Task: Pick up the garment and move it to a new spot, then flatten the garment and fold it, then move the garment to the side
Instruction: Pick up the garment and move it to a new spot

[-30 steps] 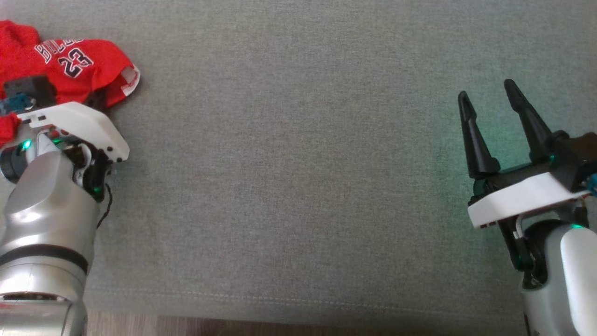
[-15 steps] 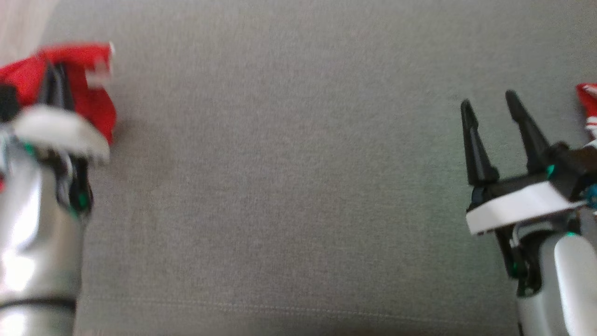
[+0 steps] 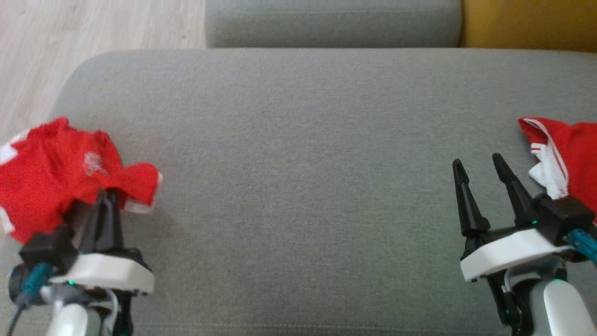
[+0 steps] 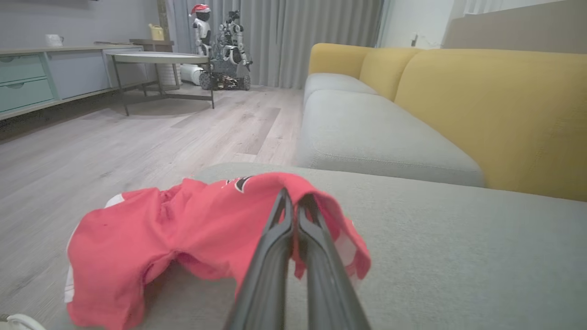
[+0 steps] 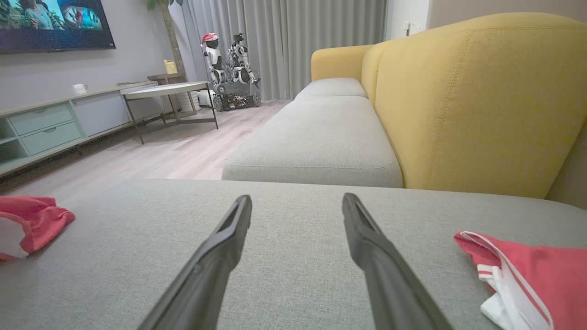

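A crumpled red garment (image 3: 56, 172) with white trim lies at the left end of the grey sofa cushion (image 3: 298, 140). My left gripper (image 3: 106, 196) is shut on the garment's near right edge, and the cloth (image 4: 183, 229) rises into a peak over the closed fingertips (image 4: 284, 201). My right gripper (image 3: 476, 161) stands open at the right, just above the cushion, with nothing between its fingers (image 5: 229, 229). A second red garment with white stripes (image 3: 569, 149) lies right of it, apart from the fingers; it is also in the right wrist view (image 5: 536, 270).
The cushion's left edge drops to a pale wooden floor (image 3: 70, 28). Behind it are another grey seat (image 3: 326, 23) and a yellow backrest (image 3: 527, 23). Far across the room stand a round table (image 4: 156, 57) and a parked robot (image 4: 224, 50).
The head camera has swung, bringing in the cushion's far edge and the floor. My left gripper has drawn back toward me, its shut fingers now pointing up the view with the garment on them.
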Controlling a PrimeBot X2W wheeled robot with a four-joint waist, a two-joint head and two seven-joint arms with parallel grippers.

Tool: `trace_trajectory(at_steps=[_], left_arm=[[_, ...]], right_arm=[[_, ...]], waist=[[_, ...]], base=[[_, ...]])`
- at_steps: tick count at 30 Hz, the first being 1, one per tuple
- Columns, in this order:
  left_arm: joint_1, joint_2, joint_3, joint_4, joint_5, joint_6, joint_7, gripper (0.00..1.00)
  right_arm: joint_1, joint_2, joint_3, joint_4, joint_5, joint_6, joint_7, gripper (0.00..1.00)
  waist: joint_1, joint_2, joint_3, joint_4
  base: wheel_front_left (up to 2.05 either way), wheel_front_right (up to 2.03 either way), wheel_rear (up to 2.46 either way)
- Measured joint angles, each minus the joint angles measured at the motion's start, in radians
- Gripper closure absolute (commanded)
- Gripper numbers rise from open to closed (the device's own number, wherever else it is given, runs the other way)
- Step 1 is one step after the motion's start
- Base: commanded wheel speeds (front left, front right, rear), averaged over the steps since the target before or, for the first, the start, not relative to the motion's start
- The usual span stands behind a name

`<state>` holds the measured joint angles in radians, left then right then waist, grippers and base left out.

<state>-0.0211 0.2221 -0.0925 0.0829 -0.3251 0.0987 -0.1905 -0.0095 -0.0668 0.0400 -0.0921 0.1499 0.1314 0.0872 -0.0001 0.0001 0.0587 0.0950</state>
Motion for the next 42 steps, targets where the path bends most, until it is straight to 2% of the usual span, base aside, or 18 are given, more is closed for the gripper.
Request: trace_trajectory(at_steps=[5, 13, 20, 26, 31, 37, 38, 39, 42], left_arm=[[0.057, -0.001, -0.057, -0.144, 0.019, 0.005, 0.055, 1.0], [0.0, -0.019, -0.184, -0.17, 0.034, -0.062, 0.089, 1.0], [-0.199, -0.068, -0.266, -0.077, 0.049, -0.13, 0.077, 1.0], [-0.365, -0.114, -0.32, -0.003, 0.069, -0.16, 0.057, 1.0], [-0.449, -0.129, -0.352, 0.098, 0.068, -0.18, 0.069, 1.0], [-0.49, -0.13, -0.368, 0.272, 0.04, -0.2, 0.115, 1.0], [-0.495, -0.13, -0.374, 0.295, 0.033, -0.203, 0.12, 0.6], [-0.497, -0.13, -0.379, 0.311, 0.028, -0.205, 0.122, 0.0], [-0.498, -0.131, -0.388, 0.333, 0.021, -0.21, 0.095, 0.0]], right_arm=[[0.01, 0.01, 0.002, -0.01, 0.004, 0.0, 0.001, 0.0], [0.007, 0.017, 0.028, -0.026, 0.018, 0.0, 0.001, 0.0], [-0.036, 0.019, 0.071, -0.018, 0.036, 0.0, -0.011, 0.0], [-0.074, 0.019, 0.084, 0.001, 0.059, 0.0, -0.04, 0.0], [-0.092, 0.019, 0.099, 0.01, 0.08, 0.0, -0.063, 0.0], [-0.131, 0.019, 0.11, 0.037, 0.09, 0.0, -0.093, 0.0], [-0.135, 0.019, 0.11, 0.042, 0.09, 0.0, -0.098, 0.0], [-0.137, 0.019, 0.11, 0.046, 0.092, 0.0, -0.101, 0.0], [-0.144, 0.019, 0.111, 0.068, 0.096, 0.0, -0.107, 0.0]], waist=[[0.0, 0.0, -0.012, -0.031], [0.0, 0.0, 0.015, -0.137], [0.0, 0.0, 0.07, -0.269], [0.0001, 0.0, 0.133, -0.374], [0.0002, 0.0, 0.201, -0.43], [0.0003, 0.0, 0.273, -0.462], [0.0003, -0.0001, 0.28, -0.464], [0.0004, -0.0001, 0.284, -0.464], [0.0002, 0.0, 0.277, -0.443]], base=[[0.0, 0.0, 0.0], [0.0, 0.0, 0.0], [0.0, 0.0, 0.0], [0.0, 0.0, 0.0], [0.0, 0.0, 0.0], [0.0, 0.0, 0.0], [0.0, 0.0, 0.0], [0.0, 0.0, 0.0], [0.0, 0.0, 0.0]])
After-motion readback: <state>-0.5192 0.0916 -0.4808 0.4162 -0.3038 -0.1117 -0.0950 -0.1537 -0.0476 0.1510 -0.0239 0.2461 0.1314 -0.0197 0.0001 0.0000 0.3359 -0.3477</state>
